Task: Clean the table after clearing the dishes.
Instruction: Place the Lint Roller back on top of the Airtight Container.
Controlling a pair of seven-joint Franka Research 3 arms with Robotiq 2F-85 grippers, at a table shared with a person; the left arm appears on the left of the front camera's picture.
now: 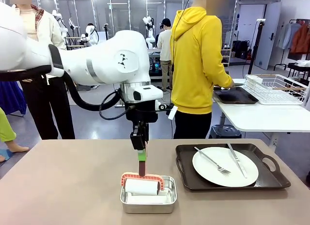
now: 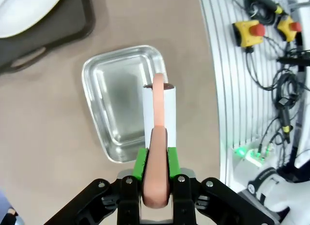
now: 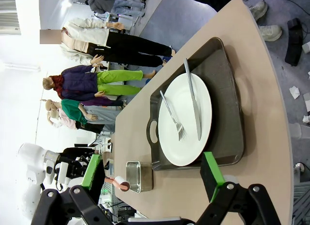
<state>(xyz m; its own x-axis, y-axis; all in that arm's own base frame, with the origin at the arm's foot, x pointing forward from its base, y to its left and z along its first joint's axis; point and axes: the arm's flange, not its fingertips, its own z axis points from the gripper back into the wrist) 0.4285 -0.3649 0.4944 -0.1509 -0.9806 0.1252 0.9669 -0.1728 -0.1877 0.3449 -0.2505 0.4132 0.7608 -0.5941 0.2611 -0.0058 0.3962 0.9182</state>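
My left gripper (image 1: pixel 140 146) is shut on the salmon handle of a lint roller (image 1: pixel 142 186). The handle stands upright and its white roll hangs over a square steel pan (image 1: pixel 147 203) on the taupe table (image 1: pixel 63 186). In the left wrist view the handle (image 2: pixel 156 152) is pinched between the green pads (image 2: pixel 140 163), with the roll over the pan (image 2: pixel 111 99). A white plate (image 1: pixel 225 167) with a fork (image 1: pixel 213 162) and a knife (image 1: pixel 237 161) lies on a dark tray (image 1: pixel 186 179) to the right. My right gripper (image 3: pixel 151 172) is open, off to the side of the tray.
A person in a yellow hoodie stands at the white table behind, by another dark tray (image 1: pixel 236 95) and a white wire rack (image 1: pixel 276 89). Another person stands at the far left. Bare tabletop lies left of the pan.
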